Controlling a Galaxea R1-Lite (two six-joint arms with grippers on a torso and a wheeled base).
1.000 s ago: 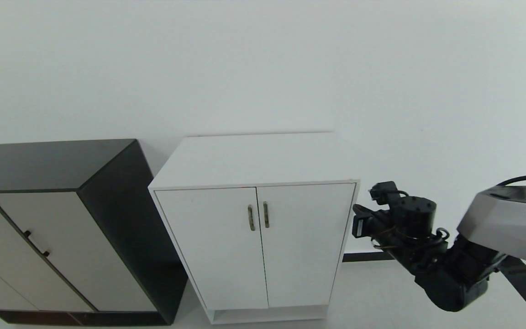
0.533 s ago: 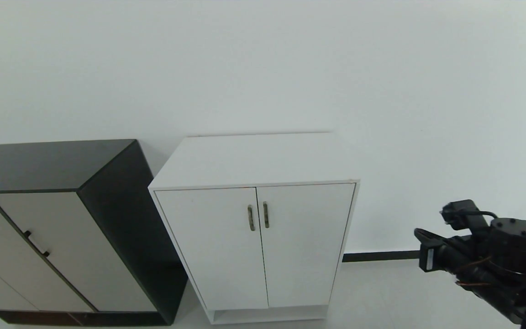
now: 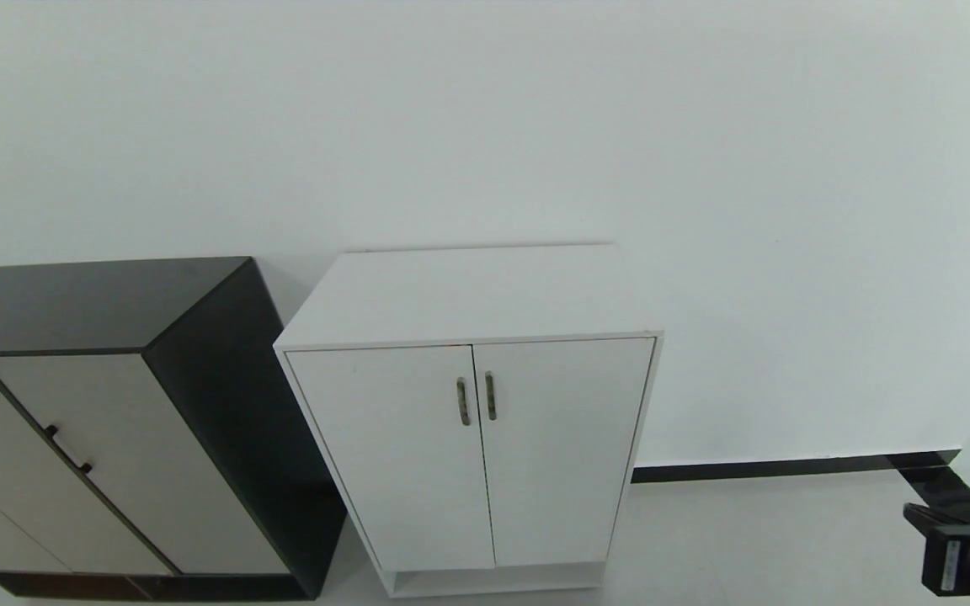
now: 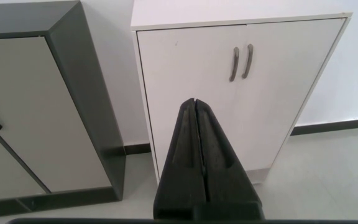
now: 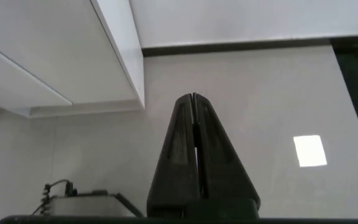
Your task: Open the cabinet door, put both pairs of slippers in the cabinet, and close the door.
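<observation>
Head view: both doors of the cabinet are seen shut, the left claw and right claw are pressed closed on nothing, so the task is judged either unbegun or finished.

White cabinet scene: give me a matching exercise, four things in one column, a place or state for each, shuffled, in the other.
1 white cabinet
2 black cabinet
3 left gripper
4 right gripper

A shut, aimed at the floor
B both doors shut, handles together
C on the white one's left
D shut, aimed at the white cabinet

Pairs: 1-B, 2-C, 3-D, 4-A
</observation>
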